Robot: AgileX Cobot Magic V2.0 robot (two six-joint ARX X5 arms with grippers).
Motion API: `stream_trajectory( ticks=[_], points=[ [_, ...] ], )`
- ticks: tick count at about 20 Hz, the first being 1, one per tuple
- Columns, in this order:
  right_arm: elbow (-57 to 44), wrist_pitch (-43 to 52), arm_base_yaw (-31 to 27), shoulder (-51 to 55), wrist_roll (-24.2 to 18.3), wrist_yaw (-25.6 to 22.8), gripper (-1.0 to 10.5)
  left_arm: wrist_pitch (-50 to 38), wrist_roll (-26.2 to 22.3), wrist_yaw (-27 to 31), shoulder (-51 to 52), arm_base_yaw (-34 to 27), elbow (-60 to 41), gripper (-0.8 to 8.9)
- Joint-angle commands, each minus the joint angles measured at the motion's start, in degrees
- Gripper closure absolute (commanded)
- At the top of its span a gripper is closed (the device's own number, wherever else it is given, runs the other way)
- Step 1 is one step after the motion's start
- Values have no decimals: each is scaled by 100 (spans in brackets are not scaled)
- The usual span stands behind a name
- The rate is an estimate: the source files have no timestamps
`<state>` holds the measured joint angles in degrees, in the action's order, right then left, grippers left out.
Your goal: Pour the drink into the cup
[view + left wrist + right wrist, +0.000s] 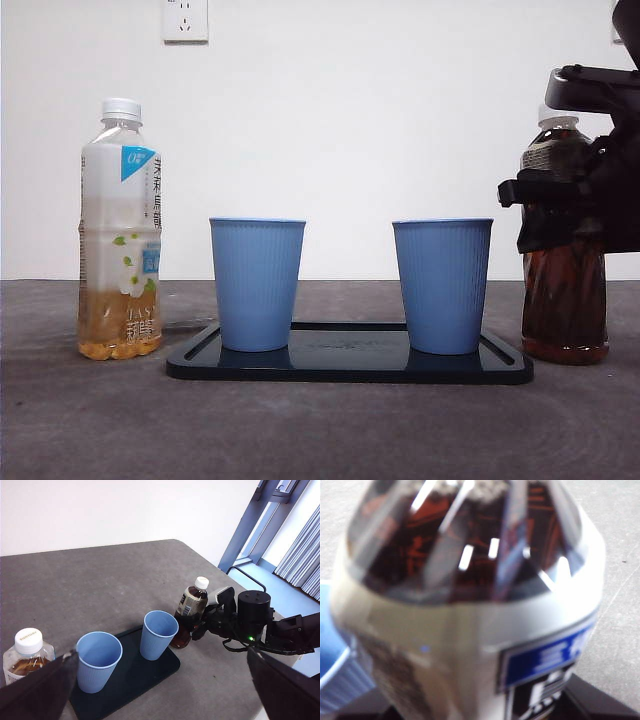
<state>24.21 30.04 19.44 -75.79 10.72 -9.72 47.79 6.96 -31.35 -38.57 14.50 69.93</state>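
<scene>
the grey textured counter (320,430) carries a flat black tray (350,367) with two ribbed blue paper cups (257,284) upright. just beside the tray, the right end effector (560,205) clamps the dark-tea plastic bottle (564,310) — standing upright. the left end effector (160,690) hangs wide, holding nothing.

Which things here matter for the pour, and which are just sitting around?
In the job:
dark bottle, with the right gripper around it
right cup, next to that bottle

Lying about:
left cup
tray under both cups
pale bottle
left gripper, waiting
</scene>
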Motion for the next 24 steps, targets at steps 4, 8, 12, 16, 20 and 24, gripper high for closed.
stream_trajectory(
  ticks=[4,8,12,16,20,24],
  points=[
    [122,160,24,341,-109,-39,579,-66,15,7,-24,15,94,251],
    [122,-243,24,688,-190,-81,494,-66,15,9,-24,15,94,251],
    [127,-577,31,1049,-195,-35,431,-66,17,7,-24,15,94,251],
    [133,-1147,33,1797,-190,-31,429,-68,17,7,-24,15,94,251],
    [256,-2085,116,2444,-20,-11,429,-66,13,7,-26,15,94,251],
    [708,-3567,240,3088,107,149,429,-63,-66,87,-48,15,94,252]
  ],
)
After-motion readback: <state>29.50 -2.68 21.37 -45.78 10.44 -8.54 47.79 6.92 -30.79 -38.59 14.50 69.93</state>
